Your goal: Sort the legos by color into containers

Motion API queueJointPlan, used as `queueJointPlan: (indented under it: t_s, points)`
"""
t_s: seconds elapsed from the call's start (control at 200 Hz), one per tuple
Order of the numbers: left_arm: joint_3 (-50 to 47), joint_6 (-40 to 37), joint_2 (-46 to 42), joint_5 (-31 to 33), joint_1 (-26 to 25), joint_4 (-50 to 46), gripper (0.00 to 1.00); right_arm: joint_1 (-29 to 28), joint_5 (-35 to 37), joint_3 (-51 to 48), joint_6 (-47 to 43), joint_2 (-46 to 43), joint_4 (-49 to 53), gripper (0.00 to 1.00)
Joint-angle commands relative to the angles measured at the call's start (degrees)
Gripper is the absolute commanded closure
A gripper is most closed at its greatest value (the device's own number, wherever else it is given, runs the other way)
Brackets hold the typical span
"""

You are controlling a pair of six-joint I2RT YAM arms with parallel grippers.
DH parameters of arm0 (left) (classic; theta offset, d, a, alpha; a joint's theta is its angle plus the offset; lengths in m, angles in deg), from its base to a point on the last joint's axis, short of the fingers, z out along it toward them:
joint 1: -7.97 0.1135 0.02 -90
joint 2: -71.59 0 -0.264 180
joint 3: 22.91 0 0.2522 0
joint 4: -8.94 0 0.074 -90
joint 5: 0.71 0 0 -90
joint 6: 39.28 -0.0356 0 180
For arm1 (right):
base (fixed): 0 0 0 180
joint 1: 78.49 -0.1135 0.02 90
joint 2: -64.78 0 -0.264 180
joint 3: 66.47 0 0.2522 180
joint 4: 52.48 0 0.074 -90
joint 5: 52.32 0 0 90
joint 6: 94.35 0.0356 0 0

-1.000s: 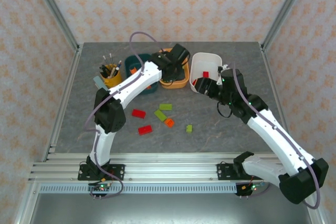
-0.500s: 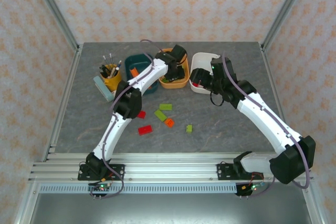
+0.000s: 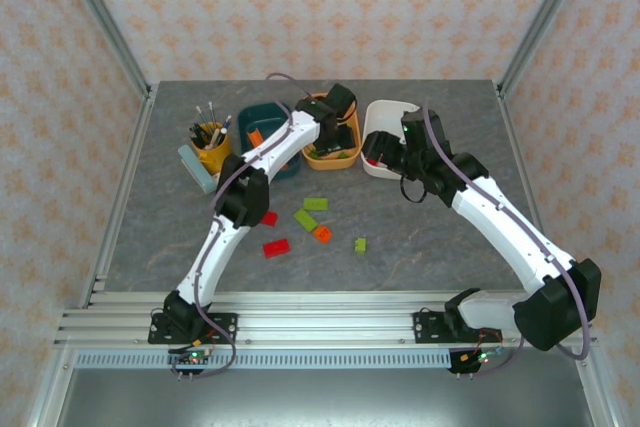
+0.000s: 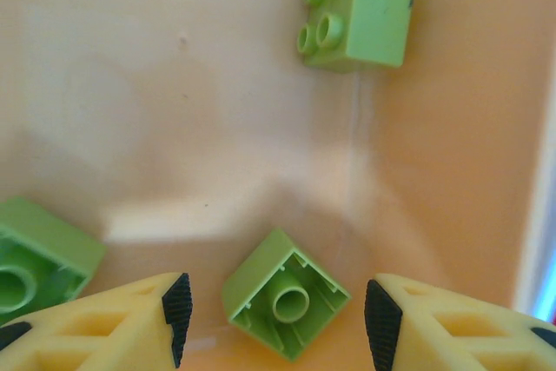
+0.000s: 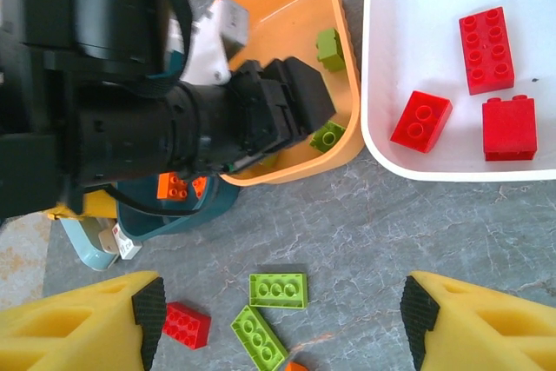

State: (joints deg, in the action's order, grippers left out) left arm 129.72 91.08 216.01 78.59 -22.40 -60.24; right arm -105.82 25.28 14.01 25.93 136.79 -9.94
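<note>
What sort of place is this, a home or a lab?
Probably a robotics lab test cell, not a home: left arm and right arm bolted to an aluminium rail, patterned backdrop panels around, and a grey table staged with legos for sorting.

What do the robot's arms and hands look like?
The left arm and right arm are white tubes with chunky black joints and a greyish-purple cable looping alongside. The left hand and right hand have yellow fingers tipped with black pads.

Left claw (image 3: 338,137) hangs over orange bin (image 3: 333,160), right claw (image 3: 376,157) at white bin (image 3: 392,107).
</note>
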Motion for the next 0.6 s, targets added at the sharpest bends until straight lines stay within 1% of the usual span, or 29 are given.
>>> queueJointPlan:
  t_s: [0.0,0.13,0.29,0.315,0.455,0.596]
  points:
    - [0.34,-1.26,-10.35,7.01,-0.04,-2.67,0.40,0.00,0.45,0.31,-1.87,-0.44,2.04,0.27]
    - [-7.49,-0.78,-20.47,10.54,-0.07,-0.64,0.36,-0.17,0.36,1.56,-5.27,-0.20,4.36,0.27]
    - [-23.70,0.01,-34.54,11.33,-0.05,3.48,0.30,-1.08,-1.48,1.20,-9.05,-0.20,5.77,0.28]
    - [-26.64,0.34,-38.03,11.24,-0.08,3.87,0.29,-1.50,-1.76,1.09,-9.81,-0.13,6.07,0.28]
    - [-44.12,3.18,-51.31,10.85,-0.08,6.35,0.28,-6.39,-2.32,0.29,-15.02,1.09,8.64,0.29]
    - [-64.19,7.77,-66.37,8.31,-0.33,12.00,0.26,-11.67,-6.18,-3.07,-19.05,2.47,8.85,0.28]
